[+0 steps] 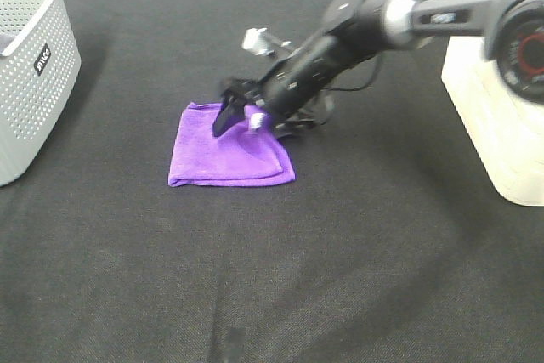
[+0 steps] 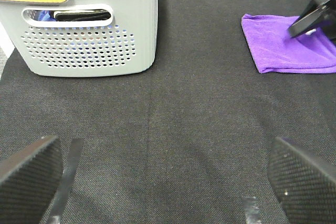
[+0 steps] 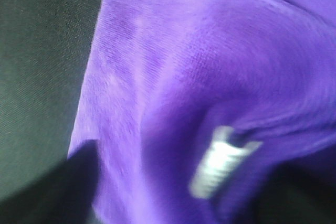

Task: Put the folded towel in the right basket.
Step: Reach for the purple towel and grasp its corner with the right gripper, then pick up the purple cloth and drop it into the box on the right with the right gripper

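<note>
The folded purple towel point(image 1: 225, 155) lies flat on the black table, a little left of the middle. It also shows in the left wrist view point(image 2: 278, 45), and it fills the right wrist view point(image 3: 178, 77). My right gripper point(image 1: 240, 118) reaches across from the right and presses down on the towel's far right part. Its jaws stand apart, with cloth bulging between the fingertips point(image 3: 220, 166). The right basket point(image 1: 497, 116) is white and stands at the right edge. My left gripper point(image 2: 168, 182) is open and empty, high over bare table.
A grey perforated basket point(image 1: 34, 65) stands at the left edge. It shows in the left wrist view point(image 2: 89, 35) with dark and blue items inside. The black cloth table point(image 1: 340, 278) surrounds the towel.
</note>
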Motion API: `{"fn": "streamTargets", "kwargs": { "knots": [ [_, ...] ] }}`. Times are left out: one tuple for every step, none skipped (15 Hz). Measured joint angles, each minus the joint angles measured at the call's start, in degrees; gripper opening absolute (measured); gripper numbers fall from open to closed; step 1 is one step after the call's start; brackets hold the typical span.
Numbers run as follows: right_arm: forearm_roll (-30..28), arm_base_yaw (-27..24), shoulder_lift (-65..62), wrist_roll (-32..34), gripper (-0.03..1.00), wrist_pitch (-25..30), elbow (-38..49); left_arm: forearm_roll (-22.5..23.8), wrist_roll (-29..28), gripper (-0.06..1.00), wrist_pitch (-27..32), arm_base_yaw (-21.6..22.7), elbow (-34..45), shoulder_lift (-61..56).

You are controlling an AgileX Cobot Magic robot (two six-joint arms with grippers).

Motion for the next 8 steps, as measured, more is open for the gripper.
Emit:
{"fn": "streamTargets", "kwargs": {
  "knots": [
    [-0.3,1.1,0.1,0.2,0.52,-1.5,0.0,0.0,0.0,0.99,0.0,0.0,0.0,0.0],
    [-0.5,1.4,0.4,0.5,0.37,-2.6,0.0,0.0,0.0,0.99,0.0,0.0,0.0,0.0],
    [-1.1,1.5,0.6,1.2,0.18,-3.2,0.0,0.0,0.0,0.99,0.0,0.0,0.0,0.0],
    [-1.8,1.5,0.2,1.3,0.12,-3.2,0.0,0.0,0.0,0.99,0.0,0.0,0.0,0.0],
    [-3.1,1.7,-0.3,1.3,0.12,-2.8,-0.2,0.0,0.0,0.99,0.0,0.0,0.0,0.0],
    [-5.5,1.8,-1.2,1.3,0.12,-0.9,-1.0,0.0,0.0,0.99,0.0,0.0,0.0,0.0],
    [-8.4,1.7,-2.3,1.5,0.12,4.1,-2.2,0.0,0.0,0.99,0.0,0.0,0.0,0.0],
    [-9.7,1.0,-4.0,2.0,0.12,8.6,-4.3,0.0,0.0,0.99,0.0,0.0,0.0,0.0]
  ]
}}
